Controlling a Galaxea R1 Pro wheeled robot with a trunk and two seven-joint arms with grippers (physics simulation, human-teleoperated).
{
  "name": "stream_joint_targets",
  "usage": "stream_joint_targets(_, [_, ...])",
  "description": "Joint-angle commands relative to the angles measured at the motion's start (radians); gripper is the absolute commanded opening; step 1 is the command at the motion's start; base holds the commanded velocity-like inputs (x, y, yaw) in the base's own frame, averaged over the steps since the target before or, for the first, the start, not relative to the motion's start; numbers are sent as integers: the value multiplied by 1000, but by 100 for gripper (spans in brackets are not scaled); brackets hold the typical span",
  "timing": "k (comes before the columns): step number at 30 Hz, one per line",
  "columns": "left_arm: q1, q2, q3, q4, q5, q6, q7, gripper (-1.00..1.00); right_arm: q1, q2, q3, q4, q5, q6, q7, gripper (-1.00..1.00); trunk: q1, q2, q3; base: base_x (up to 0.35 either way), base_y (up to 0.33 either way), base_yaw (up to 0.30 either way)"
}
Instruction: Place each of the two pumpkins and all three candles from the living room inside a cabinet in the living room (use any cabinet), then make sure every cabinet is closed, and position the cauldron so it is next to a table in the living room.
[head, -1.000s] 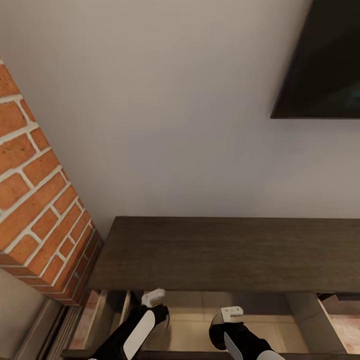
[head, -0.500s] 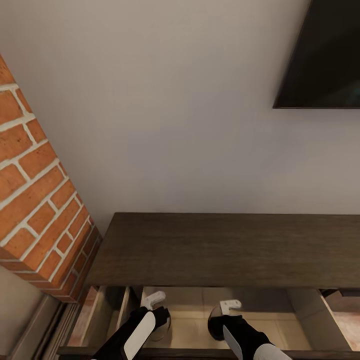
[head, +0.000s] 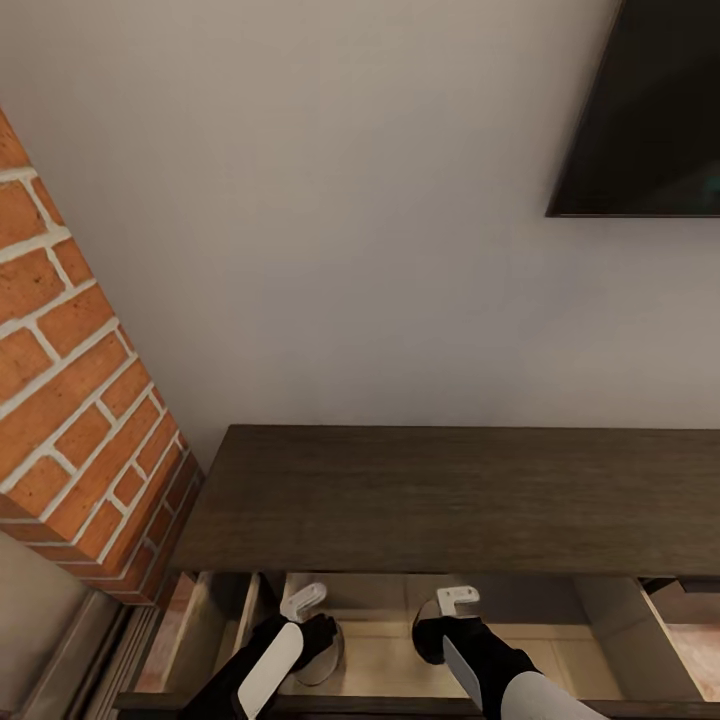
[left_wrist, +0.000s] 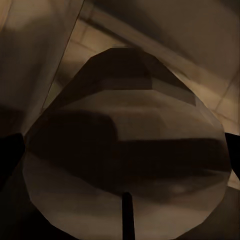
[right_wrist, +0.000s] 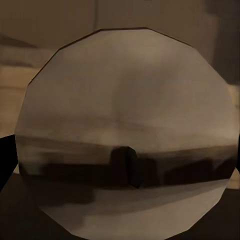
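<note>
From the head camera, the cabinet stood against the pale wall, with a brick column to its left and a dark screen high above it on the right. Its drawer was pulled out in front — both arms reached down into it. The left gripper and the right gripper each had a pale round thing just under them.

From the left wrist camera, a pale candle with a thin wick sat between the dark fingers, which looked clamped on it.

From the right wrist camera, another candle sat between dark fingers — I could not tell if they squeezed it.
</note>
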Motion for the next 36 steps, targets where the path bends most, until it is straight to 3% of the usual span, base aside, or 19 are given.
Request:
stream_joint_targets(1, [0, 1, 1, 2, -7, 4, 6, -100, 0, 0, 0, 0, 0, 0, -1, -100, 0, 0, 0, 0, 0, 0])
stream_joint_targets(6, [0, 0, 1, -4, -6, 18, 6, -100, 0, 0, 0, 0, 0, 3, 0, -100, 0, 0, 0, 0, 0, 0])
stream_joint_targets(13, [-1, 0, 1, -18, -39, 20, 7, -100, 0, 1, 2, 0, -2, 11, -2, -100, 0, 0, 0, 0, 0, 0])
stream_joint_targets(14, [-2, 0, 1, -18, -107, 21, 7, -100, 0, 1, 2, 1, -2, 12, -3, -100, 0, 0, 0, 0, 0, 0])
stream_joint_targets(21, [-2, 0, 1, -19, -107, 21, 6, -100, 0, 3, -1, 0, -2, 123, -4, -100, 0, 0, 0, 0, 0, 0])
stream_joint_targets(35, [-2, 0, 2, -17, -107, 20, 6, -100, 0, 4, -4, 0, -2, 123, -4, -100, 0, 0, 0, 0, 0, 0])
stream_joint_targets(36, [-3, -1, -1, -18, -93, 12, -3, -100, -6, -2, -4, -2, -8, 118, 1, -100, 0, 0, 0, 0, 0, 0])
